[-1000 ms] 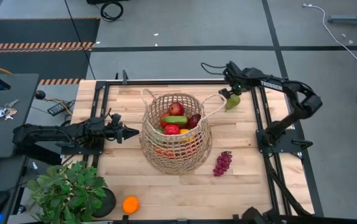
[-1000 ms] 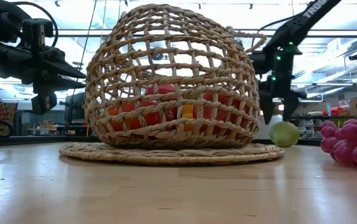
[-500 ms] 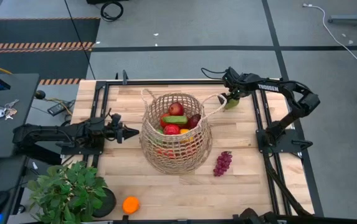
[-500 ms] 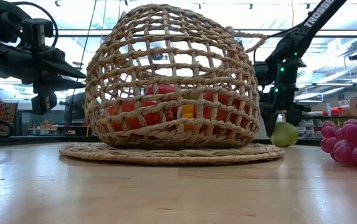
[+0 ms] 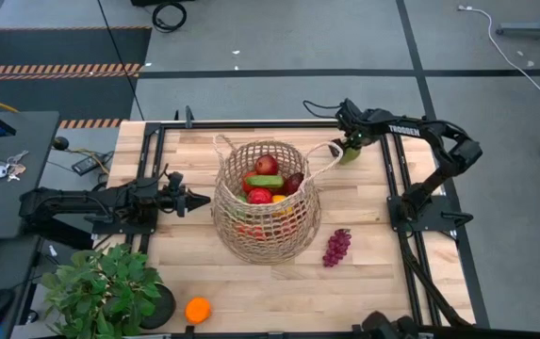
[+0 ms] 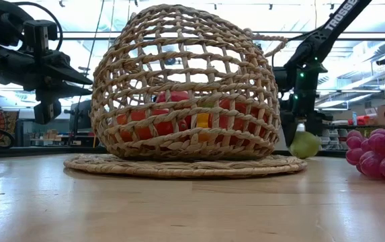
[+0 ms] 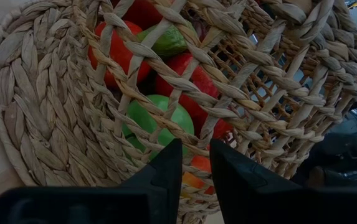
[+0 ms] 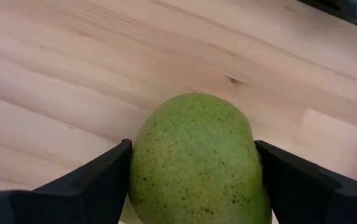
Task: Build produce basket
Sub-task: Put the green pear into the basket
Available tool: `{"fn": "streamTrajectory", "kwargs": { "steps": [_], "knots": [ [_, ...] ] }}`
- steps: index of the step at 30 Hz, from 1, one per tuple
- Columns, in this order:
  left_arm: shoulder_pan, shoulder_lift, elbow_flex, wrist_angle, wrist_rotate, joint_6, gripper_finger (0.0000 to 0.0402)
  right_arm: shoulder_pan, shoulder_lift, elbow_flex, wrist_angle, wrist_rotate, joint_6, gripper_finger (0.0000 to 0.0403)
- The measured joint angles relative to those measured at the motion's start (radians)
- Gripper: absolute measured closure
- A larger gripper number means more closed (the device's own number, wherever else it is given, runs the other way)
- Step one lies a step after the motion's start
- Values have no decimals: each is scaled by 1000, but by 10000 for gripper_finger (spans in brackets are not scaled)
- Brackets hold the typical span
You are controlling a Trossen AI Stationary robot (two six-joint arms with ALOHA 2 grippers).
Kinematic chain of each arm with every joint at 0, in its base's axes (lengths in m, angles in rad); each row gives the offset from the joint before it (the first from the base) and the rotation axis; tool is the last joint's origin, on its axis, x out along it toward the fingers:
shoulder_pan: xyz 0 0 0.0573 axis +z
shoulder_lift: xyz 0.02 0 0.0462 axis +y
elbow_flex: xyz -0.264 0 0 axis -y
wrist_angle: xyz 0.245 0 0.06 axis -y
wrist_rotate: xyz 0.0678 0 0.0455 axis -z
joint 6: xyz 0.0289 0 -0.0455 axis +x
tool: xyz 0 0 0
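Basket (image 5: 267, 202) sits mid-table in the high view, already part filled: a red apple (image 5: 267, 165), a cucumber (image 5: 264, 181) and other produce show through its open top. Three pieces are left outside: a pear (image 5: 350, 153) at two o'clock from the basket, grapes (image 5: 335, 247) at four o'clock, and an orange (image 5: 197, 309) at seven o'clock near the table's front edge, beside a potted plant (image 5: 105, 287). The right gripper (image 5: 350, 146) is at the pear, close to the rear right rail. The left gripper (image 5: 199, 200) waits at nine o'clock, just off the basket wall, jaws slightly open.

Low view: the basket fills the middle on its woven mat (image 6: 185, 165). The pear (image 6: 304, 144) rests on the table just off the mat's right edge, with the right gripper (image 6: 302, 128) down over it. Grapes (image 6: 379, 153) lie further right. Bare tabletop lies in front.

Left wrist view: the slightly parted fingers (image 7: 159, 177) point at the weave, a green fruit (image 7: 159, 121) just behind it, so I judge there is little room forward.

Right wrist view: the jaws stand apart, one finger (image 8: 97, 180) on each side of the pear (image 8: 197, 158), close against it; I cannot tell whether they grip yet. The carry to the rim looks short, though a loop handle (image 5: 324, 158) stands in between.
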State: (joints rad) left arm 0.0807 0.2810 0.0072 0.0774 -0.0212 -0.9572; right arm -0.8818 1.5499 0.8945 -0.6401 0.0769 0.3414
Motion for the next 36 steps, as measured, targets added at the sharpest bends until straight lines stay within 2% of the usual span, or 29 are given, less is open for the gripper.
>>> {"fn": "streamTrajectory", "kwargs": {
  "steps": [7,11,15,20,22,29,36],
  "knots": [
    [0,0,0,0,0,0,311,0,-1,99,-19,-42,-9,84],
    [0,0,0,0,0,0,314,-6,-1,151,-20,-110,-6,84],
    [0,0,0,0,0,0,317,-19,-2,206,-13,-265,26,84],
    [0,0,0,0,0,0,313,-35,-2,269,57,-525,119,84],
    [0,0,0,0,0,0,311,-37,-2,298,94,-584,158,84],
    [0,0,0,0,0,1,312,-34,-3,448,219,-643,277,84],
    [0,0,0,0,0,1,313,5,-4,602,470,-723,356,84]
  ]
}}
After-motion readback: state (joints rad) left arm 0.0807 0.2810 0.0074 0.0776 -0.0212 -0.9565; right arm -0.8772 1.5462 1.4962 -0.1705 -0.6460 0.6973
